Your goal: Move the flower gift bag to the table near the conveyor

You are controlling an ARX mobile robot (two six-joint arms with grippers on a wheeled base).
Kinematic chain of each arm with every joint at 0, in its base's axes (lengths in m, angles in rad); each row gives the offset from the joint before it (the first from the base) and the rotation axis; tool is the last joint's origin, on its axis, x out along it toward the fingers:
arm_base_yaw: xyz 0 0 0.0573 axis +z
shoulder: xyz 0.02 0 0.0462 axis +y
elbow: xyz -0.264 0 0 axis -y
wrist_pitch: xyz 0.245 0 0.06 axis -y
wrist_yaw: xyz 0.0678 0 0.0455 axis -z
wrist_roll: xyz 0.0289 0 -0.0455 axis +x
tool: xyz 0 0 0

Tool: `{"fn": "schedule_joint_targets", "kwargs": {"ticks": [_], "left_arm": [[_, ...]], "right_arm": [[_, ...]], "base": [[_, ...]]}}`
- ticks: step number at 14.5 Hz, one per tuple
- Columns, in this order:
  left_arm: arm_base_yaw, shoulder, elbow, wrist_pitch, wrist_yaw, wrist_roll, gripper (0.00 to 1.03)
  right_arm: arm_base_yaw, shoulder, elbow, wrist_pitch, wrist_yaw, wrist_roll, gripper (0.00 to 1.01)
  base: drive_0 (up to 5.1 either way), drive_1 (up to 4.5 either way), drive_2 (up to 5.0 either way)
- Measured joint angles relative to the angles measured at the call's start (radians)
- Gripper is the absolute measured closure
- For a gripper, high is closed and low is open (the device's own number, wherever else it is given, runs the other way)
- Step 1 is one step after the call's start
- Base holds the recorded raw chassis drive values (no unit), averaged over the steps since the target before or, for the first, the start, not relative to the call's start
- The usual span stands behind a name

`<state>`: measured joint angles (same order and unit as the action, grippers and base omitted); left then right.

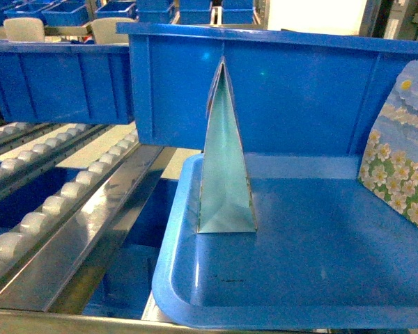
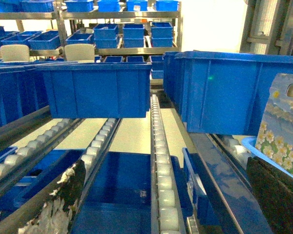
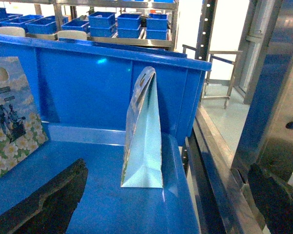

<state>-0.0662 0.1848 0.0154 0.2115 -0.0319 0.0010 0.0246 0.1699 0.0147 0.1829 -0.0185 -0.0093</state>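
We see the white-flowered paper gift bag (image 1: 398,146) standing upright at the right edge of a blue plastic tray (image 1: 299,278), well apart from a pale teal bag (image 1: 225,163) seen edge-on. Left lies the steel roller conveyor (image 1: 49,209). Our left gripper (image 2: 161,200) and right gripper (image 3: 171,200) gape wide, empty.

Bright, even overhead light fills all three views, with a strong blue cast. A blown-out white patch sits at the top right of the head view. Glare streaks the shiny steel roller conveyor (image 1: 76,229). Edges look soft and slightly blurred; shadows are faint.
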Motion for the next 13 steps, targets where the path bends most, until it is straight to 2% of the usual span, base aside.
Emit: {"fn": "schedule_joint_targets", "kwargs": {"ticks": [3, 5, 7, 9, 11, 13], "left_arm": [[0.017, 0.344, 0.024, 0.309, 0.061, -0.001, 0.05], [0.026, 0.509, 0.110, 0.423, 0.090, -0.005, 0.05], [0.010, 0.604, 0.181, 0.453, 0.100, -0.021, 0.05], [-0.035, 0.670, 0.250, 0.460, 0.096, -0.029, 0.05], [-0.081, 0.718, 0.316, 0.470, 0.080, -0.030, 0.05], [-0.108, 0.724, 0.332, 0.464, 0.048, -0.031, 0.05]], "right_arm": [[-0.036, 0.234, 0.016, 0.208, -0.057, -0.010, 0.03], [-0.061, 0.369, 0.068, 0.297, -0.088, -0.019, 0.03], [-0.091, 0.468, 0.111, 0.330, -0.118, -0.028, 0.03], [-0.096, 0.535, 0.158, 0.349, -0.133, -0.029, 0.03], [-0.052, 0.599, 0.217, 0.371, -0.131, -0.029, 0.03], [-0.031, 0.626, 0.257, 0.369, -0.092, -0.029, 0.03]], "base": [[0.0, 0.00, 0.0], [0.0, 0.00, 0.0], [0.0, 0.00, 0.0], [0.0, 0.00, 0.0], [0.0, 0.00, 0.0], [0.0, 0.00, 0.0]]}}
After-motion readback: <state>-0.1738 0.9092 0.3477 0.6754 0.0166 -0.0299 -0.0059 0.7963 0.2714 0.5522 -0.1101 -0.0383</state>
